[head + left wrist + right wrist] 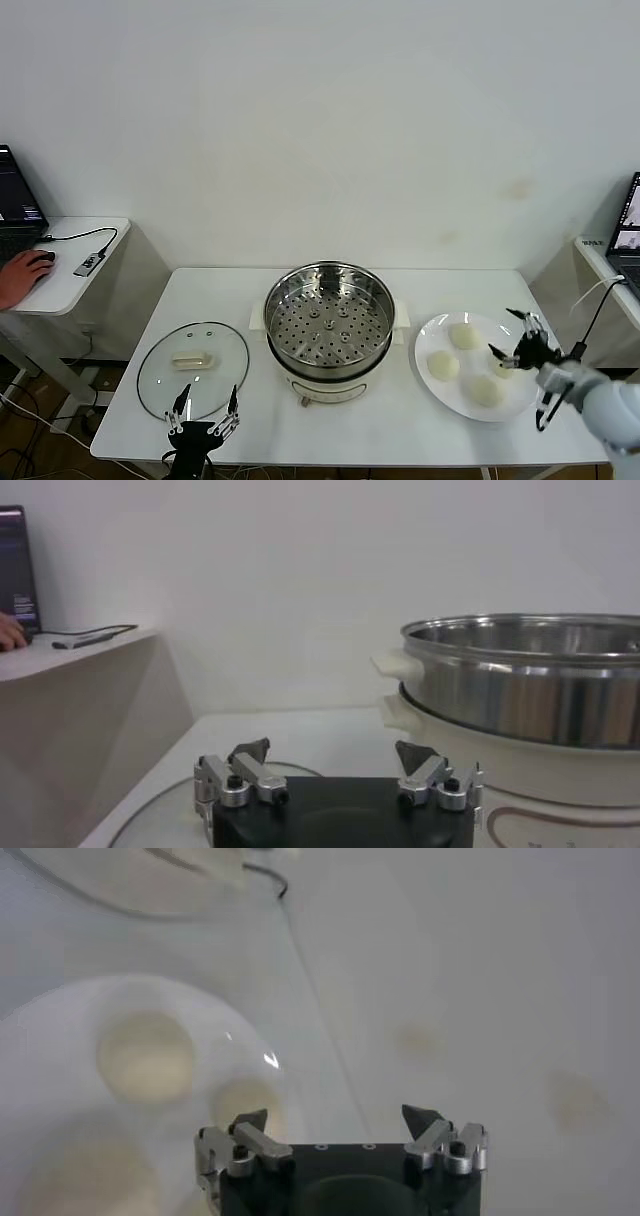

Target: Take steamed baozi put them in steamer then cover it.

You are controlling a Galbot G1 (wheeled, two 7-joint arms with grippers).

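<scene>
Four baozi point(465, 337) on plate point(432, 334), right pincer point(517, 342) above

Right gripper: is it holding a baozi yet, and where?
No. The right gripper is open above the plate of baozi, holding nothing. The left gripper is also open and empty, near the cover.

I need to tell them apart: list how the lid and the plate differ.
The lid is clear glass with a metal rim; the plate is opaque white. The lid carries a cream handle at its centre; the plate holds four baozi. The lid lies left of the steamer, near the left gripper; the plate lies right of it, under the right gripper. Both are round and lie flat on the table.
</scene>
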